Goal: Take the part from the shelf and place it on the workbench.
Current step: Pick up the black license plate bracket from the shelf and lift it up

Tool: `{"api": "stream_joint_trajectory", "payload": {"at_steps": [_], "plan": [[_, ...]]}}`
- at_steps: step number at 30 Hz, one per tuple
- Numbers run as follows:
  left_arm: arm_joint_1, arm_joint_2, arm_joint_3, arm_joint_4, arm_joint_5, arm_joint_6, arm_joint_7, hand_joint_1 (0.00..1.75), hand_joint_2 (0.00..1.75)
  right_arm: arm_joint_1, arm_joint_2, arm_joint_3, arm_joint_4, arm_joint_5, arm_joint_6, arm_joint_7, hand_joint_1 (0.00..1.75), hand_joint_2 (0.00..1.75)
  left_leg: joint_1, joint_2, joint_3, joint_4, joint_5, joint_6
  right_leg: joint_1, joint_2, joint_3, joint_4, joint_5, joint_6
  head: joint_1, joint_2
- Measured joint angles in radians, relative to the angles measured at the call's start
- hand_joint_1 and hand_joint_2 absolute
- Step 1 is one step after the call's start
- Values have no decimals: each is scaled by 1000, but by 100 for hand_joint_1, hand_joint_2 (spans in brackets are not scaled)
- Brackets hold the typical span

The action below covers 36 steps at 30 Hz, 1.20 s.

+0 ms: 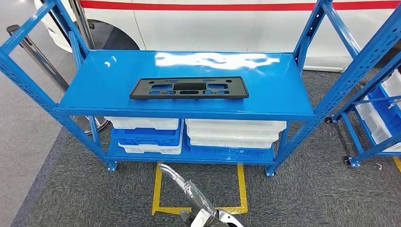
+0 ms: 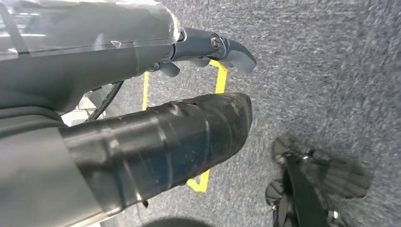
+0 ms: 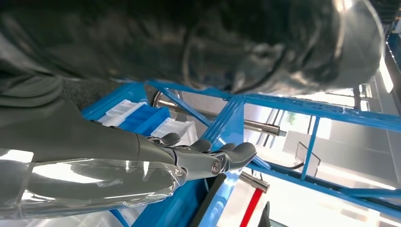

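On top of the blue shelf (image 1: pixel 113 94), the black part (image 1: pixel 189 88) is lying flat near the middle, with nothing touching it. It is thin, wide and full of holes, so it is likely going to be hard to pick up: fingers could slide off the flat edge, or push it back across the shiny top. If only one end is lifted, it could tip and drop. White and blue bins (image 1: pixel 235 134) are sitting on the low level underneath.

The left hand (image 2: pixel 208 49) is hanging down low over the grey carpet (image 2: pixel 331 71), near the yellow floor tape (image 2: pixel 220 78). Its fingers are curling in a little and are holding nothing. The right hand (image 3: pixel 208 158) is reaching toward the blue frame, well short of the part. Its fingers are bending loosely and are holding nothing too.
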Motion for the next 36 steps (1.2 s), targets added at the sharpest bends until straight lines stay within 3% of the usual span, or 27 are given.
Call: {"api": "stream_joint_trajectory", "payload": {"at_steps": [1,2,3,5,7,11,13,16,17,18,20,21,23,27,28,30,32,33,34,36], "plan": [[1,0,-1,0,0,0,0,0,0,0,0,0,0,0,0,0,0,0,2,0,-28,44,-7,-4,0,1,2,1,-3,0,0,0],[3,1,-1,0,0,0,0,0,0,0,0,0,0,0,0,0,0,0,5,0,-39,52,7,-8,-1,2,5,2,-6,1,0,0],[4,1,-1,0,0,0,-1,0,0,0,0,0,0,0,0,0,0,0,7,1,-31,21,40,-11,-2,4,9,3,-11,3,0,0],[5,2,-2,0,0,-1,-2,0,0,0,0,1,0,0,0,0,0,0,12,1,20,-101,112,-14,-4,6,20,10,-27,13,0,0],[3,2,-3,0,0,-2,-3,0,0,-1,0,2,0,0,0,1,0,0,10,-1,58,-182,131,-6,-2,7,23,19,-41,26,-1,0],[4,2,-4,0,0,-3,-4,0,0,-3,0,3,-1,0,0,0,0,0,8,-3,77,-201,118,24,-1,6,26,40,-52,47,-3,0],[4,2,-5,0,0,-3,-4,0,0,-5,0,4,-3,0,0,0,0,0,9,-2,91,-206,112,37,-4,4,-10,114,-85,54,-2,0],[4,2,-6,0,0,-3,-4,0,0,-5,0,4,-3,0,0,0,0,0,6,-3,102,-206,99,45,-4,4,-124,290,-149,59,-2,0],[4,3,-6,0,0,-3,-4,0,0,-5,0,5,-3,0,0,0,0,0,5,-3,109,-206,94,44,-4,4,-148,310,-142,57,-2,0],[5,3,-6,0,0,-3,-4,0,0,-5,0,5,-3,0,0,0,0,0,4,-4,117,-206,87,44,-3,4,-156,298,-117,54,-2,0],[6,3,-6,0,0,-4,-4,0,0,-5,0,5,-3,0,0,0,0,0,3,-5,140,-206,70,40,2,3,-123,181,-21,41,-2,0],[5,2,-6,1,-1,-5,-4,0,0,-5,-1,5,-2,0,0,1,0,0,3,-6,151,-208,63,38,7,2,-105,124,6,34,-2,0],[4,2,-6,1,-1,-8,-4,0,0,-5,-1,6,-2,0,0,1,0,0,4,-6,162,-213,53,28,17,1,-81,56,23,21,0,0],[3,3,-6,1,-2,-12,-4,0,0,-5,-1,8,-3,0,4,2,0,0,2,-5,173,-182,39,7,13,5,-44,27,13,3,1,0],[2,3,-6,1,-3,-12,-4,0,0,-6,0,10,-3,0,5,2,0,0,3,-5,155,-146,21,5,11,5,-30,20,9,-1,1,0],[1,3,-6,2,-3,-13,-4,0,0,-8,0,12,-3,0,10,6,0,0,5,-6,84,-34,-26,0,11,4,-13,14,-2,-8,0,0],[2,4,-7,2,-3,-13,-4,0,0,-8,0,13,-2,0,14,12,0,0,6,-6,13,46,-41,-5,12,6,3,15,-17,-10,0,0],[4,4,-7,2,-3,-13,-4,0,0,-9,0,13,-2,-1,15,14,0,0,6,-5,-2,40,-19,-7,12,8,14,15,-26,-9,0,0],[6,4,-7,2,-3,-13,-4,0,0,-9,0,13,-2,-2,16,17,0,0,7,-5,-3,2,21,-7,12,10,28,15,-37,-7,0,0],[8,4,-7,2,-4,-13,-3,0,0,-9,-1,14,-1,-3,16,19,0,0,5,-5,18,-111,112,-4,12,11,58,16,-59,-1,1,0]]}}
